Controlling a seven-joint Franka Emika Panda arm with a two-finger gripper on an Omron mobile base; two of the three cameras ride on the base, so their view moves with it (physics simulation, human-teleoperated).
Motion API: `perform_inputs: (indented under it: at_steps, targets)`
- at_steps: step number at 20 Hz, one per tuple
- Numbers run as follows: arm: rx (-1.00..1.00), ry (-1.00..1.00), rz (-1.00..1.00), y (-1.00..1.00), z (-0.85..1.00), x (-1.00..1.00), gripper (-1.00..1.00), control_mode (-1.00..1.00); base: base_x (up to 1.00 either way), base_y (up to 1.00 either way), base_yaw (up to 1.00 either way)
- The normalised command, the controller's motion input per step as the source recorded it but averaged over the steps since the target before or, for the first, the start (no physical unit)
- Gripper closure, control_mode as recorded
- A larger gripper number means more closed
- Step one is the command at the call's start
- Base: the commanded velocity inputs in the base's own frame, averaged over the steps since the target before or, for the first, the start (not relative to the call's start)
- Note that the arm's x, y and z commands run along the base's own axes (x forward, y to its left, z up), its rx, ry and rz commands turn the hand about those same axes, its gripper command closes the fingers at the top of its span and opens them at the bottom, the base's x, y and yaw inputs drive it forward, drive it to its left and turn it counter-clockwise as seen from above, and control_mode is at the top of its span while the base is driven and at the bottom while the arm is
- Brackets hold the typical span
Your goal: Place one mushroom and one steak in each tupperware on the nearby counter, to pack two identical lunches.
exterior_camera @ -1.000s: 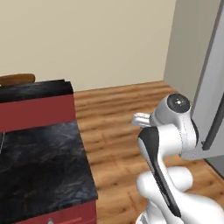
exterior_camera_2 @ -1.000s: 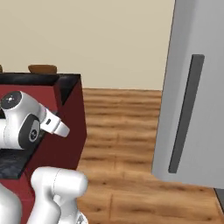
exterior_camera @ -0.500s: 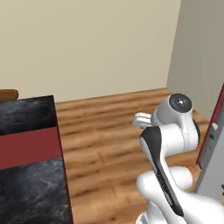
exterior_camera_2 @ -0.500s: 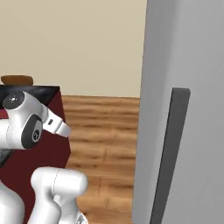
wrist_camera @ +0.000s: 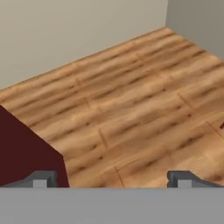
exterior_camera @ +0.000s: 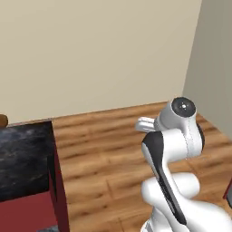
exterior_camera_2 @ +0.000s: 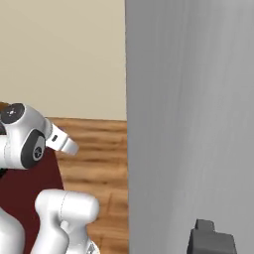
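At the left edge of the left base view, the black stone counter [exterior_camera: 22, 158] shrinks to a wedge above its dark red cabinet side [exterior_camera: 56, 190], where a second ago it filled the lower left of the frame. The counter has slid down and left and the wall corner down and slightly right since then, so it is the base that is moving forward, not the furniture. In the right base view a tall grey appliance panel [exterior_camera_2: 191, 114], with a dark handle end [exterior_camera_2: 211, 242] at the lower right, has slid in to cover the right half of the frame. The drive carries the robot away from the counter, probably towards wherever the food is stored, so packing has not begun.

In the hand view the gripper [wrist_camera: 111, 179] stands with its two finger tips [wrist_camera: 40, 179] as far apart as they go, holding nothing, over bare wood floor [wrist_camera: 131, 105]. The mushrooms, steaks and tupperware are out of frame. A small brown object [exterior_camera: 2, 120] at the far left edge, behind the counter, is cut off and cannot be identified. The appliance's top is also cropped.
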Motion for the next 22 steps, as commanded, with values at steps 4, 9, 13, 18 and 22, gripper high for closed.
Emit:
perform_inputs:
  at_steps: [4, 9, 13, 18, 22]
  targets:
    - [0.0, 0.0, 0.0, 0.0, 0.0, 0.0, -1.0, 1.0, 1.0, -0.41, -0.37]
    - [0.0, 0.0, 0.0, 0.0, 0.0, 0.0, -1.0, 1.0, 0.86, -0.07, -0.68]
    - [0.0, 0.0, 0.0, 0.0, 0.0, 0.0, -1.0, 1.0, 0.36, -0.08, -0.94]
    - [0.0, 0.0, 0.0, 0.0, 0.0, 0.0, -1.0, 1.0, 0.57, -0.16, -0.86]
    - [0.0, 0.0, 0.0, 0.0, 0.0, 0.0, -1.0, 1.0, 0.78, -0.39, -0.7]
